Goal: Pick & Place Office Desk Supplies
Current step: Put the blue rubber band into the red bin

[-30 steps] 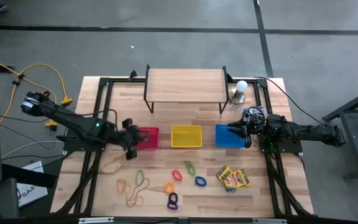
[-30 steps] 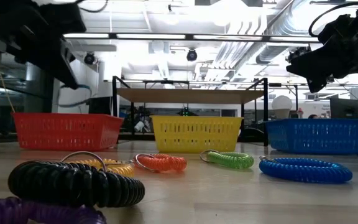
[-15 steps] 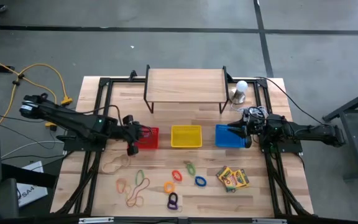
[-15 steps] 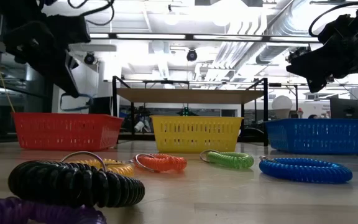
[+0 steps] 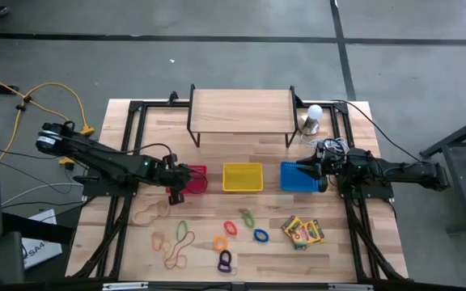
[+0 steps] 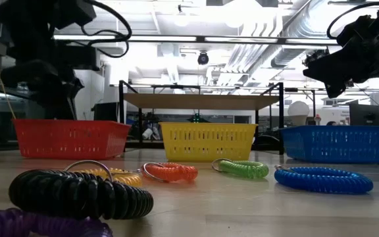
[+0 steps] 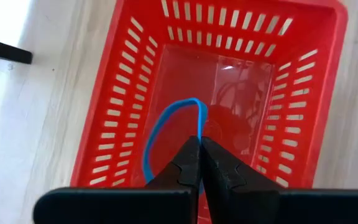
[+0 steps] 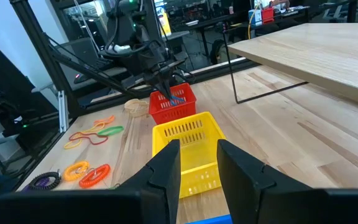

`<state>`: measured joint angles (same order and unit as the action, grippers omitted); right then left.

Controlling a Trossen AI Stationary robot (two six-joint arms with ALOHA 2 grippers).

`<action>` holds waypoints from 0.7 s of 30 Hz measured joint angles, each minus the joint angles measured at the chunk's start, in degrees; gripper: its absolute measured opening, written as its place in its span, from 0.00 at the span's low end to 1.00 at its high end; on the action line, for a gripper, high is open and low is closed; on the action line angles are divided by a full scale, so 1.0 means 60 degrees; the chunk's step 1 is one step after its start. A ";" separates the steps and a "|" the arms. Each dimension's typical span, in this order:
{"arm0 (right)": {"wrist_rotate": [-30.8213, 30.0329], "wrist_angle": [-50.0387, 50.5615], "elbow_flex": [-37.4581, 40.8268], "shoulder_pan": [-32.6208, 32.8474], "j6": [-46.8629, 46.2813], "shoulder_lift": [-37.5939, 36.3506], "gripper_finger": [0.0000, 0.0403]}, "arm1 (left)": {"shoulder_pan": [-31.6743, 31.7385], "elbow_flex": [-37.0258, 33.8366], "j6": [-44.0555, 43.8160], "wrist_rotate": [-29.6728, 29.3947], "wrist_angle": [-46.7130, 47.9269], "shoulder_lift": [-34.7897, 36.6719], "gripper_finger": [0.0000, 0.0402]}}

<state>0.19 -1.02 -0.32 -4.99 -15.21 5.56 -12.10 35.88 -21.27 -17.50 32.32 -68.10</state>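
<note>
Left wrist view shows a thin blue rubber band [image 7: 160,134], bent into a loop, pinched between the tips of the left gripper [image 7: 199,144], whose fingers are pressed together on it. The band hangs over the inside of the red basket [image 7: 120,106]. Beside that basket stand a yellow basket [image 5: 243,178] and a blue basket [image 5: 295,177]. The right gripper [image 5: 307,172] waits over the blue basket, fingers slightly apart, holding nothing. Coiled rings [image 5: 231,229], loose rubber bands [image 5: 176,246] and crayon boxes [image 5: 302,232] lie on the table [image 5: 241,137].
</note>
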 joint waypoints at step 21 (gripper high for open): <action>0.0000 0.0000 0.0000 0.0000 -0.0003 0.0000 0.23 | 0.0000 0.0000 -0.0027 -0.0010 -0.0036 0.0007 0.09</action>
<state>0.19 -1.02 -0.32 -4.99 -15.22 5.57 -12.10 35.88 -21.43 -17.56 32.10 -68.05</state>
